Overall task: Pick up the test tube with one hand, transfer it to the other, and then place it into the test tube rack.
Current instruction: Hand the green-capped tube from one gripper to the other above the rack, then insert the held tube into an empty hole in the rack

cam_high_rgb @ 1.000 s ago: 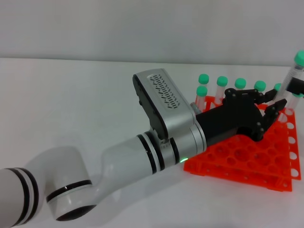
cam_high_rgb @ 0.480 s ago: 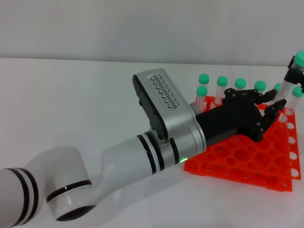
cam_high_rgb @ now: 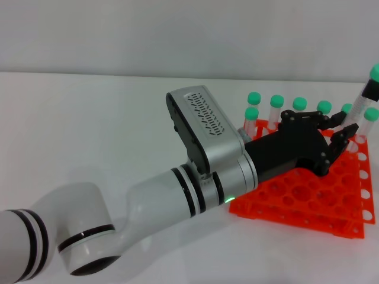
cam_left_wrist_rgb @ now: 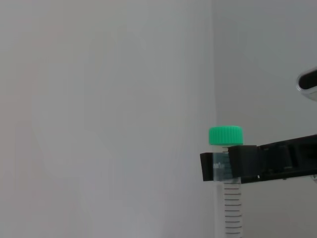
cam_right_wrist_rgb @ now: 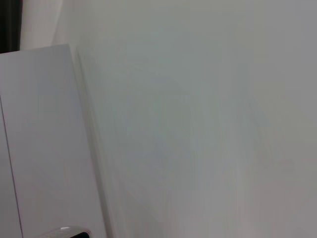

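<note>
The test tube was up in the air at the far right, over the back corner of the orange test tube rack. In the left wrist view, the right gripper was closing its black jaws on the tube just under the green cap. The left gripper rested over the rack with its jaws still closed on the tube. So the pick-up looked done and the hand-over was still under way. What was left after that was to lower the tube into a free hole and let go. Other green-capped tubes already stood in the back row. The rack sat on the white tabletop.
</note>
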`<move>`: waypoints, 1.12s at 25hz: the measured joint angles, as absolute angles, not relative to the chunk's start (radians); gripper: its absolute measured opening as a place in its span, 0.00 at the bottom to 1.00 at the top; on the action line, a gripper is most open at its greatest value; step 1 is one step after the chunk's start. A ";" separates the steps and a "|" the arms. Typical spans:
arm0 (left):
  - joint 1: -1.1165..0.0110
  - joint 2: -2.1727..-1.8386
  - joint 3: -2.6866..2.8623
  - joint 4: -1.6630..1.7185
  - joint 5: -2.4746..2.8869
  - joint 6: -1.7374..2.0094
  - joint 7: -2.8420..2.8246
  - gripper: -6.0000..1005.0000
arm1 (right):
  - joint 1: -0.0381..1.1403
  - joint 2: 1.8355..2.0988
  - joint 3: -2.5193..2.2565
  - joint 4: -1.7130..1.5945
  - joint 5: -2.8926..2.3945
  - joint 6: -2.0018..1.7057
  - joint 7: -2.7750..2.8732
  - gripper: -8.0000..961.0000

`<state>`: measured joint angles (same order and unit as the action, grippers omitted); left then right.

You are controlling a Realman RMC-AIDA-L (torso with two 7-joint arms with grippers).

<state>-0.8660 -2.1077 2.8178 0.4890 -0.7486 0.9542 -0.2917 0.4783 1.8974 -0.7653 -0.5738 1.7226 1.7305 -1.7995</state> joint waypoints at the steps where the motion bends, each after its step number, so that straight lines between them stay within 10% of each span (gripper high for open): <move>1: -0.866 -2.108 2.818 0.489 -0.749 0.954 -0.293 0.21 | 0.476 1.897 -0.765 -0.574 1.724 1.730 -1.800 0.26; 17: -0.863 -2.108 2.811 0.483 -0.732 0.930 -0.249 0.22 | 0.468 1.898 -0.766 -0.575 1.725 1.736 -1.797 0.22; 28: -0.724 -2.108 2.716 0.503 -0.735 0.982 -0.065 0.66 | 0.470 1.909 -0.765 -0.578 1.726 1.650 -1.801 0.22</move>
